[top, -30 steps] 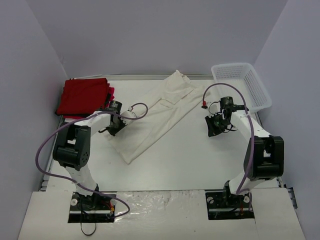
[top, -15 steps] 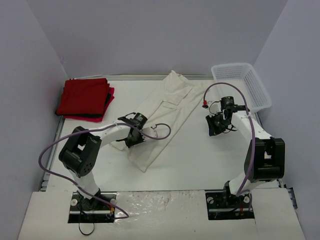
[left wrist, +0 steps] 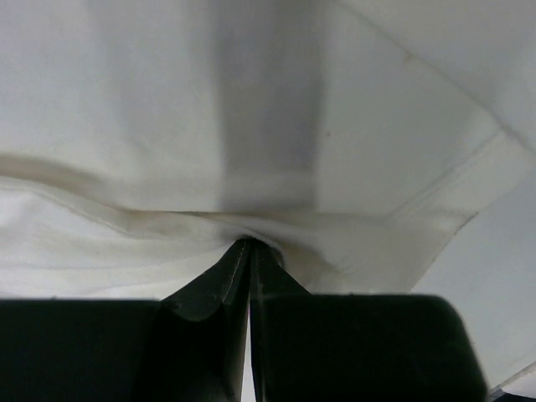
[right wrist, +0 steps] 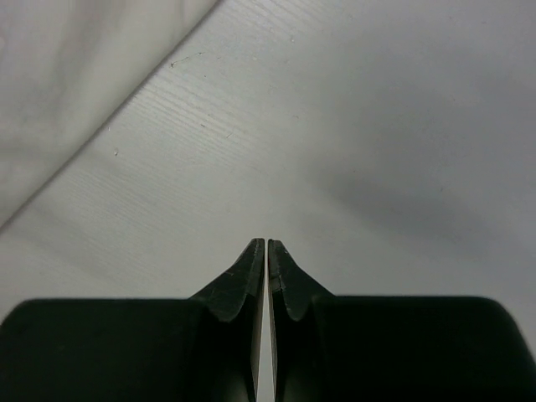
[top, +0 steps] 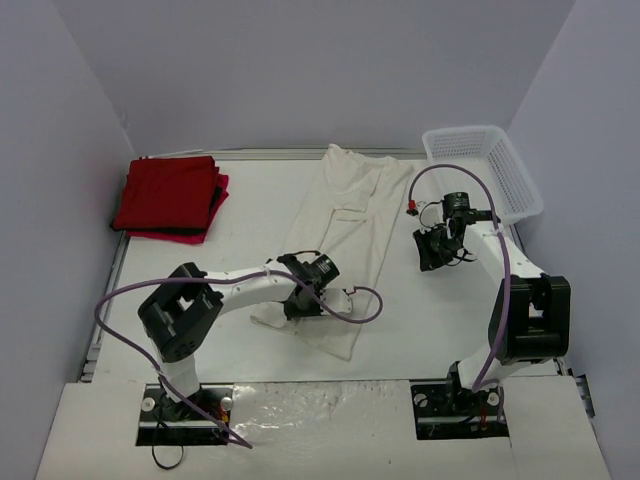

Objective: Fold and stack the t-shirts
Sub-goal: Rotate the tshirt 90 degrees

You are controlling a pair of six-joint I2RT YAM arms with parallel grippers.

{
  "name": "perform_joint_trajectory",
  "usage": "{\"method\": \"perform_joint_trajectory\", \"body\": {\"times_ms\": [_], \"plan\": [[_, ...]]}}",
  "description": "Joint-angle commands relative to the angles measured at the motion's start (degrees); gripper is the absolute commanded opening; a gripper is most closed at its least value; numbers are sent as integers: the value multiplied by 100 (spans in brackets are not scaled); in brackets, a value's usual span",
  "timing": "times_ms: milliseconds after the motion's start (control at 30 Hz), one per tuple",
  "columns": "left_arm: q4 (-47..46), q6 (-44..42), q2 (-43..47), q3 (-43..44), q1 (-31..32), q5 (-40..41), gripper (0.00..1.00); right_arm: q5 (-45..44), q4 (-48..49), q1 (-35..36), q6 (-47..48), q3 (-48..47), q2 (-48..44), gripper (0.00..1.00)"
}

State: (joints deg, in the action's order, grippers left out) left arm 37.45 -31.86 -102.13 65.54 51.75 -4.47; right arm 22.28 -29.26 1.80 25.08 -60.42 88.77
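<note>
A cream-white t-shirt (top: pixel 350 215) lies as a long folded strip from the back middle of the table toward the front. My left gripper (top: pixel 300 303) is shut on its near end, pinching a fold of the cloth (left wrist: pixel 276 230) between the fingertips (left wrist: pixel 239 260). The red t-shirts (top: pixel 170 195) sit folded in a stack at the back left. My right gripper (top: pixel 430 252) hovers to the right of the cream shirt, shut with nothing in it; its wrist view shows the shirt's edge (right wrist: pixel 75 100) at upper left.
A white mesh basket (top: pixel 485 170) stands at the back right corner. Purple cables loop from both arms; the left one (top: pixel 365 305) trails over the cream shirt's near end. Grey walls close in the table on three sides.
My left gripper has dragged the cream shirt's near end to the right and toward the front, swinging the strip from a diagonal to nearly straight. The right arm has barely moved.
</note>
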Motion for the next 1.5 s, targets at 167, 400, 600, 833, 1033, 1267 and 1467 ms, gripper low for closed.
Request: {"method": "perform_joint_trajectory", "body": {"times_ms": [167,400,600,833,1033,1267,1467], "plan": [[183,136,-220,616,828,-827,2,-75,-89,-48,-56,57,35,3],[280,189,-685,1364,1294,-1021,2,-137,-98,-49,-65,31,175,3],[482,13,-423,1401,1242,-854,2,-66,-98,-57,-56,22,123,3],[1202,-31,728,1444,785,-942,2,136,-273,-5,-65,-381,88,3],[1089,30,2019,1278,-93,-564,2,-13,-388,48,40,-1478,560,0],[114,206,2960,777,-2078,25,2,-179,-476,267,-205,-3550,2318,0],[-133,382,3208,399,-3380,-388,2,-496,-792,575,-197,-5397,3918,0]]}}
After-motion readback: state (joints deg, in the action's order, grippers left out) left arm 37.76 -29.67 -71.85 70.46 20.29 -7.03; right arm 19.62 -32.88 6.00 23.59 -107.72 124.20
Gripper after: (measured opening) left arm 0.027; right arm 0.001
